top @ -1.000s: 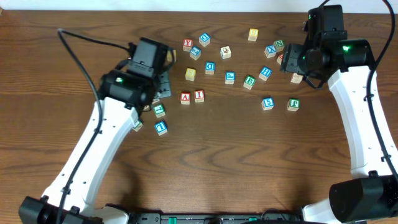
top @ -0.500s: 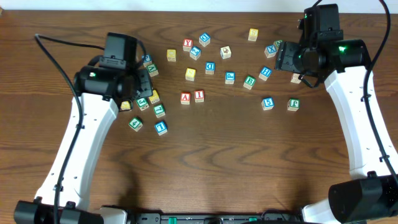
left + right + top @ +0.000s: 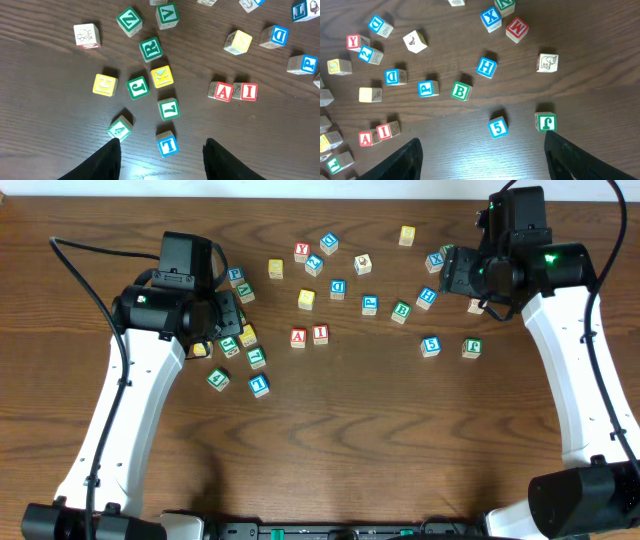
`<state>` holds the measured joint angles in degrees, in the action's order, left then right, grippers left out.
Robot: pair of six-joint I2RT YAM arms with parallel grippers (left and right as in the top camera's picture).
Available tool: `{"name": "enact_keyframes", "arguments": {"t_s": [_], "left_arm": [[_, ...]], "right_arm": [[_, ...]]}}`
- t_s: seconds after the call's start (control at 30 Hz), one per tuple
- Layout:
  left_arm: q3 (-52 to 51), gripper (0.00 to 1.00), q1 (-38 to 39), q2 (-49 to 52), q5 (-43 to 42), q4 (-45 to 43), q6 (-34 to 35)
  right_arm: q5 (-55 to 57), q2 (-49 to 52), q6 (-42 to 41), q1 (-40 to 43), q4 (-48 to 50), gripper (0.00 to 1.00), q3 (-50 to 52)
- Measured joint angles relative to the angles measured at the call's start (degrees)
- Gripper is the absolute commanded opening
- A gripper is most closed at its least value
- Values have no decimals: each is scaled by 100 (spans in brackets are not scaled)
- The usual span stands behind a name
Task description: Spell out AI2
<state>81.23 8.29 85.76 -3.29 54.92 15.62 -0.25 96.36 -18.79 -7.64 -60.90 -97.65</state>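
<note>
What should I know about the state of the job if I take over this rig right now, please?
Left gripper: open, holding nothing, hovering.
Right gripper: open, holding nothing, hovering.
Done: the red A block and red I block sit side by side mid-table, reading AI.
Left: the blue 2 block lies loose beside the red Y block, farther from the robot bases than AI. It needs to be picked up and set just after the I.
</note>
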Motion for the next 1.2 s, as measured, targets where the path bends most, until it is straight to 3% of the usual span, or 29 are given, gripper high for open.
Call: {"name": "enact_keyframes", "arguments": {"t_s": [1.2], "left_arm": [[0,53,0,0,-7,-109,0]], "right_arm": [[-267,0,24,0,-59,74,0]]}}
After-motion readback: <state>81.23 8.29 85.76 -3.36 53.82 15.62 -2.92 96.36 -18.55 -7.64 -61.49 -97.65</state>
